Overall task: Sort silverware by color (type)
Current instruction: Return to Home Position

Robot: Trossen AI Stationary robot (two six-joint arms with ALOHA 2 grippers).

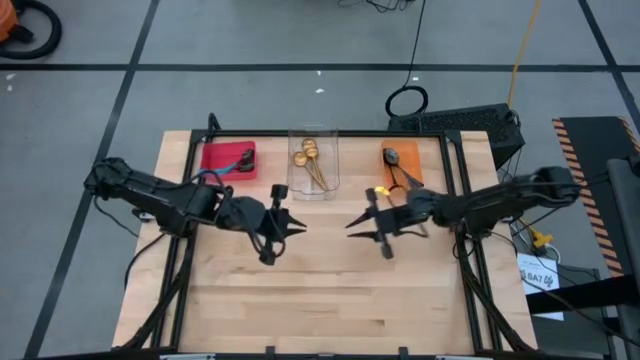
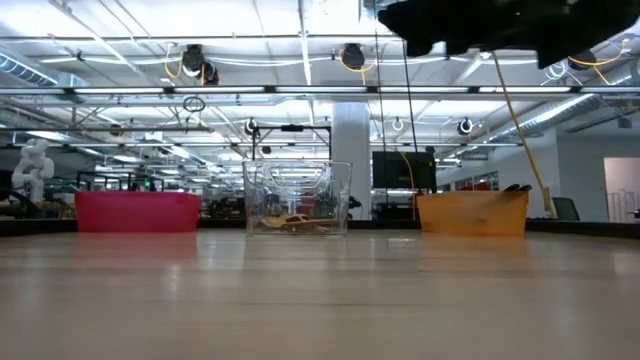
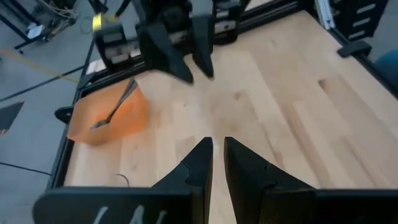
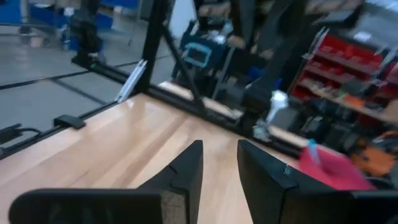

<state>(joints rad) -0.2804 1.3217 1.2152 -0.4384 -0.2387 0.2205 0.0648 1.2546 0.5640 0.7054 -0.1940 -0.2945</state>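
Note:
Both grippers hover over the middle of the table, tips facing each other and a hand's width apart. My left gripper (image 1: pixel 298 226) (image 3: pixel 212 149) is open by a narrow gap and holds nothing. My right gripper (image 1: pixel 352 226) (image 4: pixel 220 155) is open a little wider and is also empty. The silverware lies in three containers along the far edge. Blue-handled spoons (image 1: pixel 240 160) are in a red tray (image 1: pixel 215 160). Gold spoons (image 1: pixel 311 160) are in a clear box (image 1: pixel 331 150). Dark spoons (image 1: pixel 392 158) are in an orange tray (image 1: pixel 412 176).
The bare wooden tabletop (image 1: pixel 320 300) stretches from the grippers to the near edge. A black frame rail (image 1: pixel 300 133) runs behind the containers. A black box and cables (image 1: pixel 470 122) sit past the far right corner.

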